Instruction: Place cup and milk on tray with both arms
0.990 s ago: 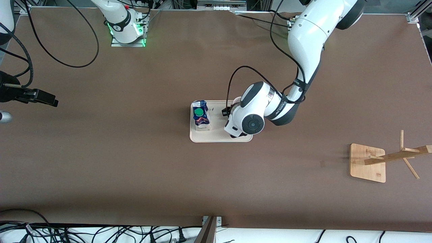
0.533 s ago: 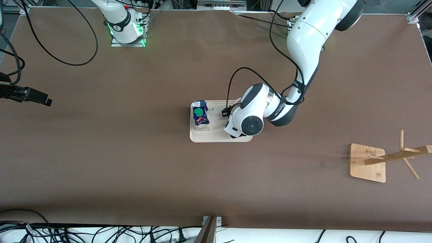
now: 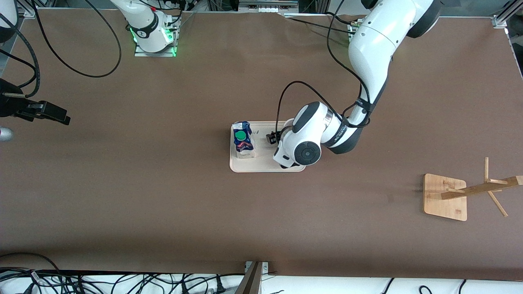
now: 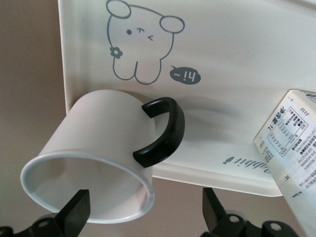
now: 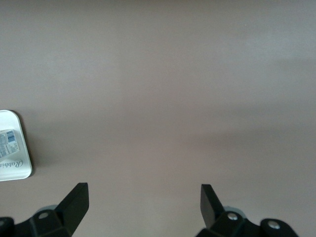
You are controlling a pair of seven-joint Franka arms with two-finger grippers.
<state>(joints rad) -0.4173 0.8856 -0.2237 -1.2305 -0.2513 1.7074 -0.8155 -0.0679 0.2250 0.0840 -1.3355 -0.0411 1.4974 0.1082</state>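
The cream tray (image 3: pixel 265 165) lies mid-table. The milk (image 3: pixel 242 141) stands on the part of it toward the right arm's end; it also shows in the left wrist view (image 4: pixel 291 143). The cup (image 4: pixel 103 123) stands upright on a corner of the tray (image 4: pixel 237 59) beside the bunny drawing, its black handle toward the milk. In the front view the left wrist hides it. My left gripper (image 4: pixel 144 197) is open just above the cup's rim, one finger over its mouth, the other outside; in the front view it (image 3: pixel 284 162) is over the tray's corner. My right gripper (image 5: pixel 143 190) is open and empty.
A bamboo rack (image 3: pixel 445 198) stands near the left arm's end of the table. My right gripper (image 3: pixel 61 118) waits over the table's edge at the right arm's end. The right wrist view shows a corner of the tray (image 5: pixel 15 168) on brown table.
The left wrist has shifted slightly over the tray's corner. The right gripper has drifted a little at the table's edge. The milk and tray have not moved.
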